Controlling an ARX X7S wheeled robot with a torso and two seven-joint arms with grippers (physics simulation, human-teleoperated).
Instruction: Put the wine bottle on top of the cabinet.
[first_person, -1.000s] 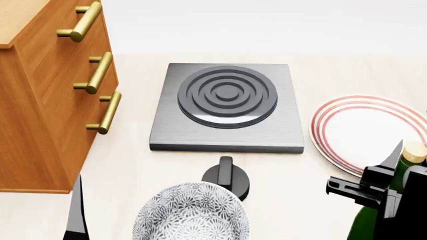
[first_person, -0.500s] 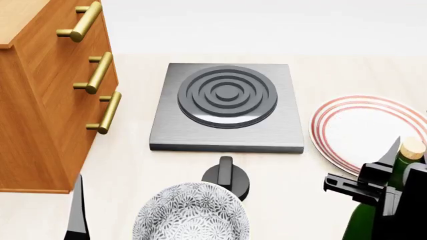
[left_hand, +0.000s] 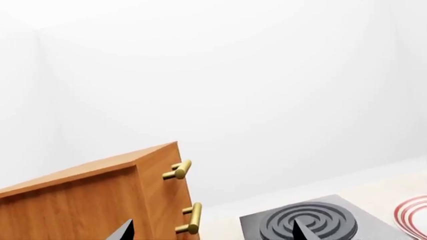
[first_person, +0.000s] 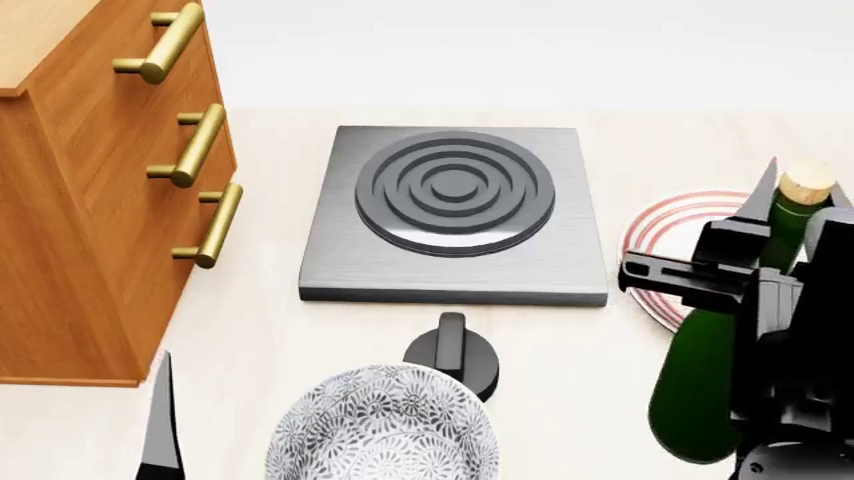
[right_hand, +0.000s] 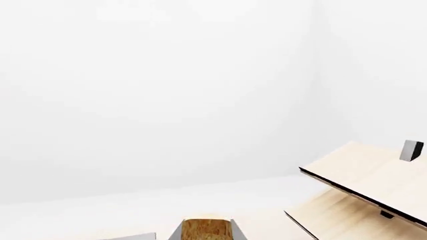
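A: Pale counter (first_person: 267, 330) carries a hotplate (first_person: 454, 212), striped plate (first_person: 674, 240) and patterned bowl (first_person: 382, 430); where's the wine bottle (first_person: 707, 385)?

B: Right tool (first_person: 787, 225) grasps its neck, counter's right side. Left tool (first_person: 158, 420): grip unclear. Lift well clear, carry upright leftward onto the cabinet (first_person: 80, 200).

You have a square grey hotplate (first_person: 454, 212) with dark concentric rings sitting mid-table, toward the far edge of the pale table (first_person: 267, 330). Just in front of its near edge stands a small black knob-like piece (first_person: 454, 352), and touching that, at the near edge, is a grey floral-patterned bowl (first_person: 382, 428). Toward the right edge lies a white plate (first_person: 667, 250) with red rim rings. A pale wooden shelf structure (right_hand: 373, 180) appears in your right wrist view.
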